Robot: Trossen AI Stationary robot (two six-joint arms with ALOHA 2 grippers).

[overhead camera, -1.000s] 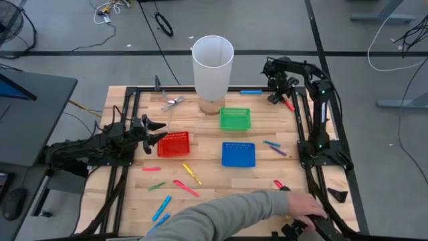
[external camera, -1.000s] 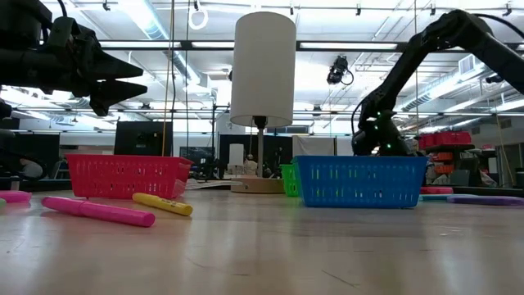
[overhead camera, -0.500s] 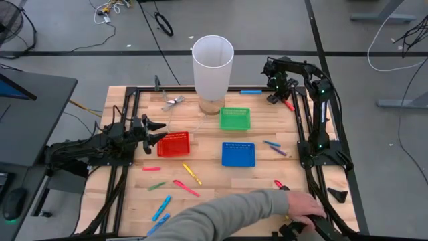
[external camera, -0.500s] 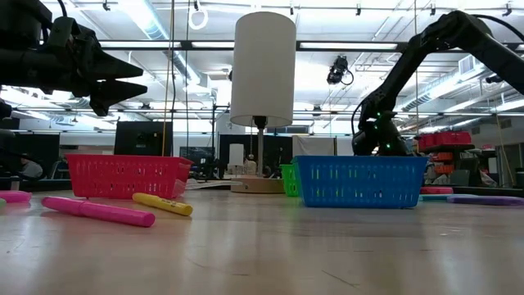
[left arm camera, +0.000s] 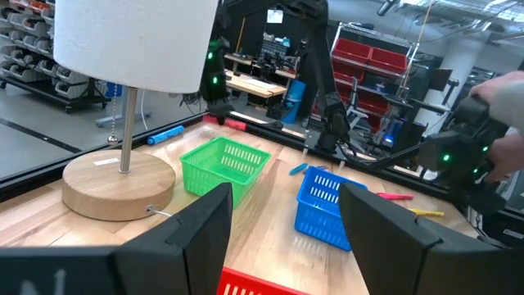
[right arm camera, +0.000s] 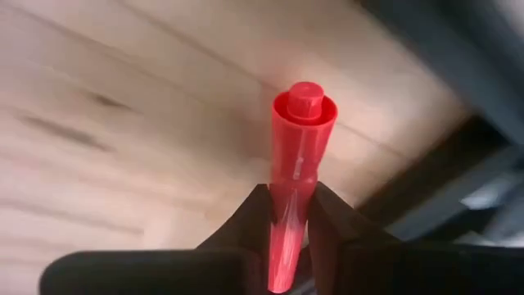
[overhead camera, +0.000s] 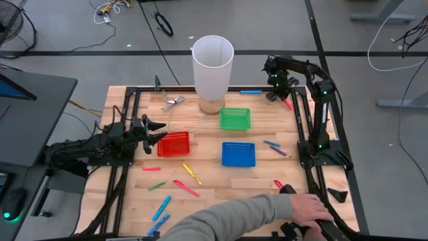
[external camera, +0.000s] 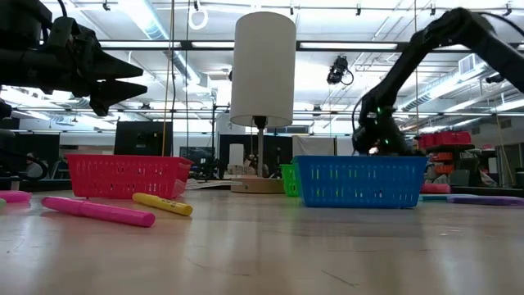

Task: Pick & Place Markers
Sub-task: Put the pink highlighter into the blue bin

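Observation:
My right gripper (right arm camera: 291, 198) is at the table's far right corner (overhead camera: 277, 90), shut on a red marker (overhead camera: 289, 104). My left gripper (overhead camera: 158, 132) hovers open just left of the red basket (overhead camera: 174, 144), with nothing between its fingers (left arm camera: 205, 233). Loose markers lie flat on the wood: a yellow one (overhead camera: 192, 174), a pink one (overhead camera: 185, 188), a green one (overhead camera: 156, 186), light blue ones (overhead camera: 160, 207), and a blue and a purple one (overhead camera: 275, 148) right of the blue basket (overhead camera: 239, 154). My right gripper pinches the red marker's barrel (right arm camera: 293, 176) between its two fingers. The marker lies along the fingers, and its stepped end (right arm camera: 304, 102) sticks out past the fingertips over the wood. Whether it is lifted clear of the table, I cannot tell.
A tall white cylinder on a wooden foot (overhead camera: 212, 67) stands at the far middle, with a green basket (overhead camera: 235, 118) just in front of it. A person's grey-sleeved arm (overhead camera: 234, 217) reaches across the near edge, the hand (overhead camera: 309, 209) at the near right corner. A blue marker (overhead camera: 251, 91) lies by the far edge.
My right gripper has shifted a little toward the table's far edge. The person's arm has moved slightly along the near edge. My left arm has kept still.

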